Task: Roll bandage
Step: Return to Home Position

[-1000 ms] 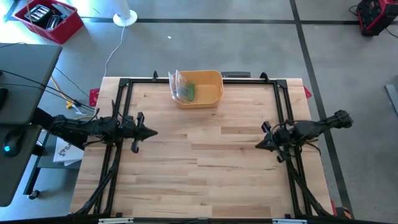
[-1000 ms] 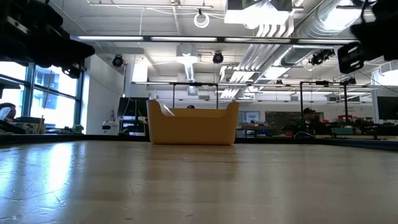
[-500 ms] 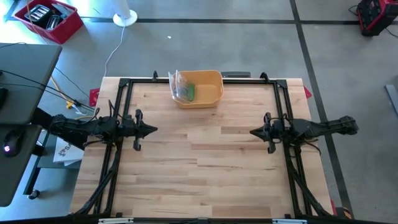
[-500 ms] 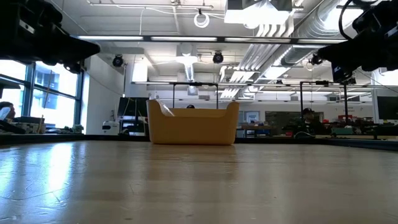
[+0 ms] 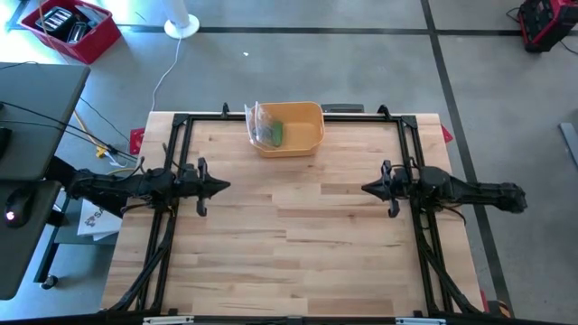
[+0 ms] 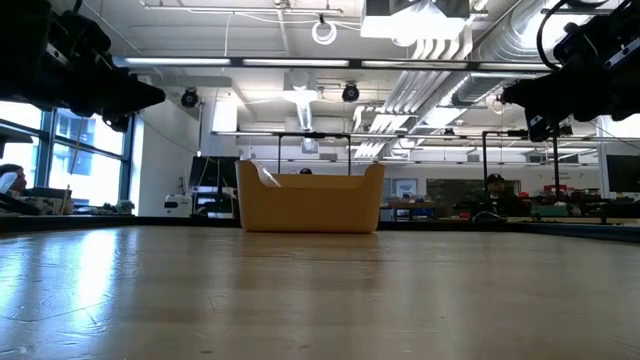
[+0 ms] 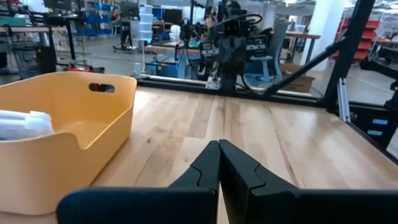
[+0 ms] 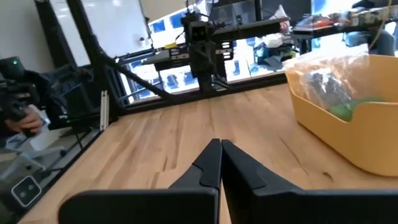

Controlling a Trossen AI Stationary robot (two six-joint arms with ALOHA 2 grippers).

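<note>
A yellow bin (image 5: 287, 129) stands at the table's far edge, near the middle. A clear plastic bag (image 5: 264, 126) with something green (image 5: 275, 134) in it lies in the bin's left part; it also shows in the right wrist view (image 8: 336, 84). My left gripper (image 5: 226, 188) is shut and empty above the table's left side. My right gripper (image 5: 364, 190) is shut and empty above the right side. Both point toward the table's middle.
A black frame (image 5: 289, 118) runs along the table's far, left and right edges. The wooden table top (image 5: 298, 244) between and in front of the grippers is bare. People sit at desks in the room beyond (image 6: 12, 182).
My right gripper has gone toward the table's far edge, and its arm has swung from a slant to lie level across the table. My left gripper has crept slightly toward the table's far edge.
</note>
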